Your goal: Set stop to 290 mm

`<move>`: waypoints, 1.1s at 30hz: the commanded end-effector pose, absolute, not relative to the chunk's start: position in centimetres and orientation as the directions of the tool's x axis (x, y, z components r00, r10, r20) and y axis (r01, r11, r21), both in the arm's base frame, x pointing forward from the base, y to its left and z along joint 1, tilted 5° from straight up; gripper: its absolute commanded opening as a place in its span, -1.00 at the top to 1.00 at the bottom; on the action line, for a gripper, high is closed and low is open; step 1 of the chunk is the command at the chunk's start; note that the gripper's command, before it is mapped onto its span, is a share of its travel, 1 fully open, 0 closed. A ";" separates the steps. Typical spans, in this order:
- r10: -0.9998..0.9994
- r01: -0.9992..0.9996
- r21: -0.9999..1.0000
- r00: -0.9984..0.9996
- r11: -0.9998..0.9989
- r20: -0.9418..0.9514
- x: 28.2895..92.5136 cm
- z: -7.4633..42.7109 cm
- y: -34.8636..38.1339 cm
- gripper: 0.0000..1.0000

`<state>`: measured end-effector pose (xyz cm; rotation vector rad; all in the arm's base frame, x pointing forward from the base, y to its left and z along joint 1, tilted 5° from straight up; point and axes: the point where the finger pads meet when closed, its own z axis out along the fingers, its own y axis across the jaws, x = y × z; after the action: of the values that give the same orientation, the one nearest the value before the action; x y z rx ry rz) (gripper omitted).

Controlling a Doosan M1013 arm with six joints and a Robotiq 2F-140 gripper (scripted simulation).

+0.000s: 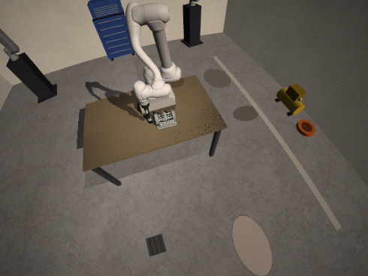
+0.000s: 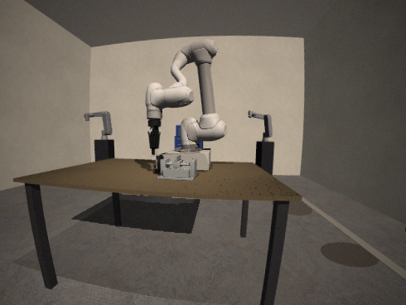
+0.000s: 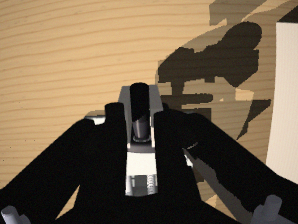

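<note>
A small grey stop fixture (image 1: 167,121) sits on the brown table (image 1: 150,127), just in front of the arm's base block; it also shows in the exterior view (image 2: 177,167). My gripper (image 1: 147,113) points straight down at the fixture's left end, seen also from the exterior view (image 2: 154,150). In the wrist view my black fingers are shut on the handwheel's dark cylindrical handle (image 3: 139,111), with a light grey part below it. The scale on the fixture is too small to read.
The arm's light base block (image 2: 200,159) stands right behind the fixture. A blue tool cabinet (image 1: 111,28) and two dark pedestals (image 1: 30,76) stand by the back wall. A yellow machine (image 1: 291,98) and an orange dish (image 1: 306,127) lie on the floor at right.
</note>
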<state>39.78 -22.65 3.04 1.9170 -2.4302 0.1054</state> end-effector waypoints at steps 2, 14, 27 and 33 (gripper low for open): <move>-0.970 -0.973 -0.024 -0.233 0.231 0.077 39.1 3.1 -22.5 0.92; -0.970 -0.973 -0.024 -0.233 0.231 0.077 37.3 2.5 -22.1 0.92; -0.970 -0.973 -0.024 -0.233 0.231 0.077 35.9 0.8 -21.9 0.92; -0.970 -0.973 -0.024 -0.233 0.231 0.077 35.7 -0.2 -21.9 0.92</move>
<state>35.70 -21.91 0.11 1.9170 -2.4282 0.1024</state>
